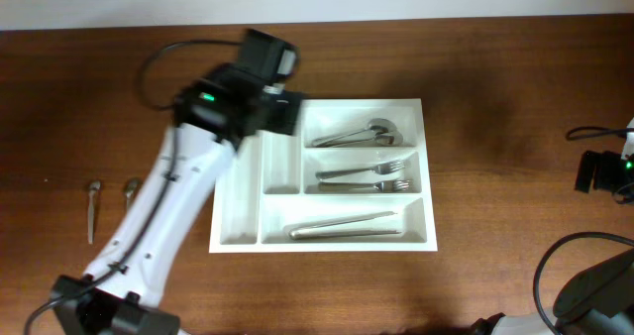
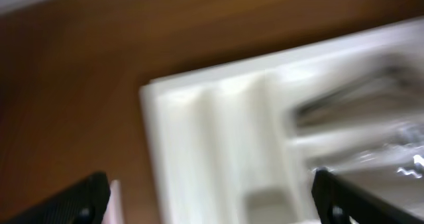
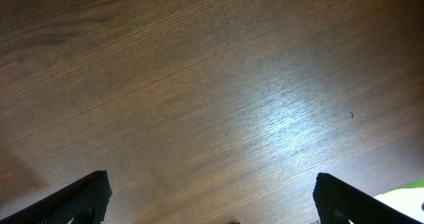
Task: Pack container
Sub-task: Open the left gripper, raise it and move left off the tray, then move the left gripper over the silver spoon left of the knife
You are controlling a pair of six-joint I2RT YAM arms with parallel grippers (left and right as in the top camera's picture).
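Observation:
The container (image 1: 428, 176) is a large white cutlery tray in the middle of the table. Its crosswise compartments hold spoons (image 1: 359, 134), forks (image 1: 367, 176) and knives (image 1: 347, 226). The two narrow upright compartments (image 1: 281, 162) look empty. My left gripper (image 1: 285, 115) hovers over the tray's far left corner. In the blurred left wrist view its fingers (image 2: 209, 204) are wide apart and empty above the tray (image 2: 218, 131). My right gripper (image 1: 594, 171) is at the far right edge. In the right wrist view it (image 3: 212, 204) is open and empty over bare wood.
Two small spoons (image 1: 93, 210) (image 1: 131, 190) lie on the wooden table at the far left, apart from the tray. The left arm (image 1: 168, 206) reaches diagonally from the front left. Cables run at the right edge (image 1: 594, 133).

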